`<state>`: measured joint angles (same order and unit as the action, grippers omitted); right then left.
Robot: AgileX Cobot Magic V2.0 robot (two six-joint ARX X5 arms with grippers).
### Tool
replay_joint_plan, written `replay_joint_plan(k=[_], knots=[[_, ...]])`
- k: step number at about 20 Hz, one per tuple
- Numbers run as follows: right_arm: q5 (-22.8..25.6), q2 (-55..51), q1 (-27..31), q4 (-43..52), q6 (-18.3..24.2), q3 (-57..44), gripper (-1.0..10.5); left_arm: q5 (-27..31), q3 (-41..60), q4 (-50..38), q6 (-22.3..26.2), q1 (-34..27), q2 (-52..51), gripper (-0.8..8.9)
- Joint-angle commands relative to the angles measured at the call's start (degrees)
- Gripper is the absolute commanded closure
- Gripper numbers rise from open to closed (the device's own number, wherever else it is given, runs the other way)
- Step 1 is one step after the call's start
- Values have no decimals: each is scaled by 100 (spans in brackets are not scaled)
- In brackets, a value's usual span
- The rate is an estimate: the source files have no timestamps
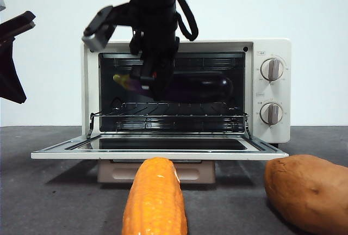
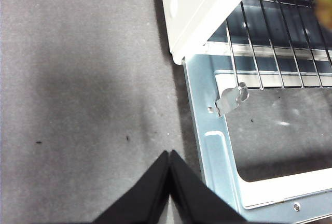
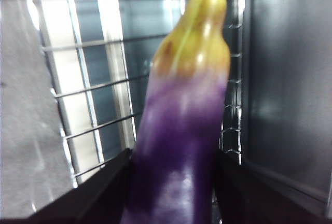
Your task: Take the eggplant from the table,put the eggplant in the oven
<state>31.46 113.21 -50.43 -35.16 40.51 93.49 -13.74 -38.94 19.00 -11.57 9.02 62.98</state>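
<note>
My right gripper [image 1: 148,85] reaches down from above into the open oven [image 1: 185,91], its jaws clamped on either side of the eggplant [image 1: 204,87]. In my right wrist view the eggplant [image 3: 184,130] fills the gap between both jaws, touching each, its yellowish-green stem tip pointing away from me toward the oven's inner wall. I hold it lying lengthwise just above the wire rack [image 1: 168,116]; whether it touches the rack I cannot tell. My left gripper [image 2: 169,182] waits over the table [image 2: 78,79] beside the lowered oven door [image 2: 218,151], jaws pressed together, holding nothing. A corn cob [image 1: 155,199] and a sweet potato [image 1: 307,191] lie on the table in front
</note>
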Motion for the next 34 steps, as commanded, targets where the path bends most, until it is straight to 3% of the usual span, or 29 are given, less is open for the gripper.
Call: replay_joint_plan(k=[1, 4, 21, 26, 31, 34], knots=[[166, 234, -15, 131, 35, 101, 697, -26, -33, -68, -7, 0, 57, 808], [188, 251, -11, 205, 2, 101, 620, -26, -33, -63, -4, 0, 57, 808], [310, -225, -413, -33, -645, 103, 618, -24, -33, -94, 59, 0, 210, 808], [254, -1416, -756, -909, -1436, 103, 618, -59, -33, -111, 192, 0, 885, 808], [-59, -2695, -1180, -1471, -2094, 103, 696, -831, -33, -199, 254, 0, 1963, 808], [-61, -3193, -1296, -1659, -2260, 103, 774, -1285, -35, -203, 363, 0, 2306, 808]])
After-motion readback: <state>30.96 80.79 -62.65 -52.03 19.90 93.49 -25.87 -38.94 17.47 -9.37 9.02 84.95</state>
